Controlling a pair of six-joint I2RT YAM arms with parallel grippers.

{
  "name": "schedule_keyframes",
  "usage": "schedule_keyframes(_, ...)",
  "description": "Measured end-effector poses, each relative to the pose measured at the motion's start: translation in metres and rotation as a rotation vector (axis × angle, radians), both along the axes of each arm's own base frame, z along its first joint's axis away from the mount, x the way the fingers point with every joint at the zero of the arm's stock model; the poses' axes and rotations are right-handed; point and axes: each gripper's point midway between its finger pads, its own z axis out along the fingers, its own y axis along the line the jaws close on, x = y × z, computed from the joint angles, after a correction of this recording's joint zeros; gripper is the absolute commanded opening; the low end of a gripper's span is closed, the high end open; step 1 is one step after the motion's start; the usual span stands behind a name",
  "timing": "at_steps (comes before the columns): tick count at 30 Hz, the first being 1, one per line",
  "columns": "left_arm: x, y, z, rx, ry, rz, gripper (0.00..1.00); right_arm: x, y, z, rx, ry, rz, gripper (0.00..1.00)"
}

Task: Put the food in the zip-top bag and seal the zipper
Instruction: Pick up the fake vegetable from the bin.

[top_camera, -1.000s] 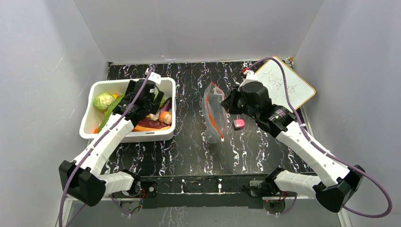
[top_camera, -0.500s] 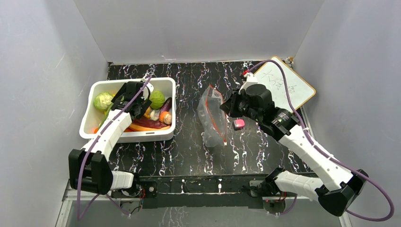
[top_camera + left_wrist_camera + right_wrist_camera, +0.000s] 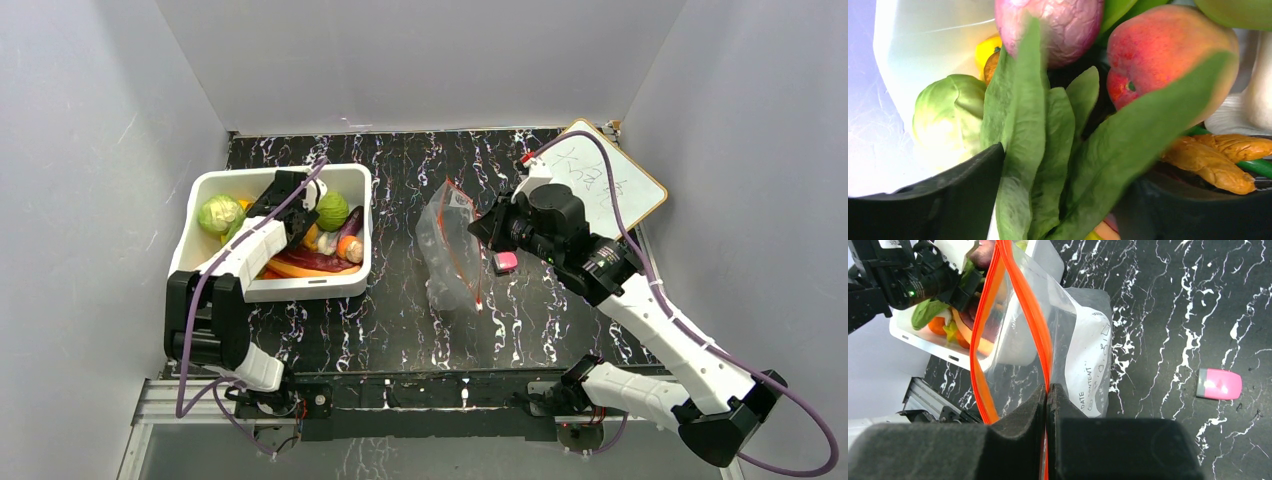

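Low in the right wrist view, the right gripper [image 3: 1047, 390] pinches the red-orange zipper [image 3: 1030, 310] between closed pads, holding the thin, crinkly zip-top bag [image 3: 1083, 355] agape; that slick film could slip and the mouth collapse. Farther off, upper left in the top view, the left gripper [image 3: 1060, 165] stands spread around floppy leafy greens [image 3: 1023, 125] in the white bin [image 3: 190, 255], and lifting them may drag the round peach [image 3: 1163, 50] along.

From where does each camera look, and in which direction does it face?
Top external: high behind the bases, looking down on the table; both arms show.
Left wrist: in the bin, facing leaves and a peach; its black fingers below.
Right wrist: low, facing across the bag toward the bin; its fingers pinch the zipper.
Shared: top and right wrist show bag, bin, pink block.
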Motion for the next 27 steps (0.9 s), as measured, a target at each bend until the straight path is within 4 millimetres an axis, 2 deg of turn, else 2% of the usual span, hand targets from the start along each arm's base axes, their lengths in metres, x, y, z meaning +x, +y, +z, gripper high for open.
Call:
schedule_keyframes(4, 0.002, -0.003, -0.005, -0.02, 0.015, -0.004, 0.31, -0.001, -0.001, -0.008, -0.011, 0.014, 0.0, 0.0)
schedule_keyframes(5, 0.004, -0.005, -0.003, -0.028, 0.017, -0.01, 0.28, -0.001, -0.001, -0.009, -0.012, 0.016, 0.0, 0.0)
schedule_keyframes(12, 0.014, -0.014, 0.019, -0.101, -0.058, 0.003, 0.26, -0.005, -0.003, -0.018, -0.003, 0.037, -0.01, 0.0)
schedule_keyframes(15, 0.011, -0.021, 0.032, -0.157, -0.104, 0.002, 0.25, -0.005, -0.003, -0.024, -0.004, 0.043, -0.015, 0.0)
schedule_keyframes(23, -0.003, -0.038, 0.084, -0.326, -0.326, -0.012, 0.21, -0.003, -0.004, -0.057, -0.044, 0.109, -0.033, 0.0)
schedule_keyframes(27, -0.011, -0.047, 0.099, -0.412, -0.402, -0.022, 0.2, -0.004, -0.001, -0.059, -0.033, 0.122, -0.024, 0.0)
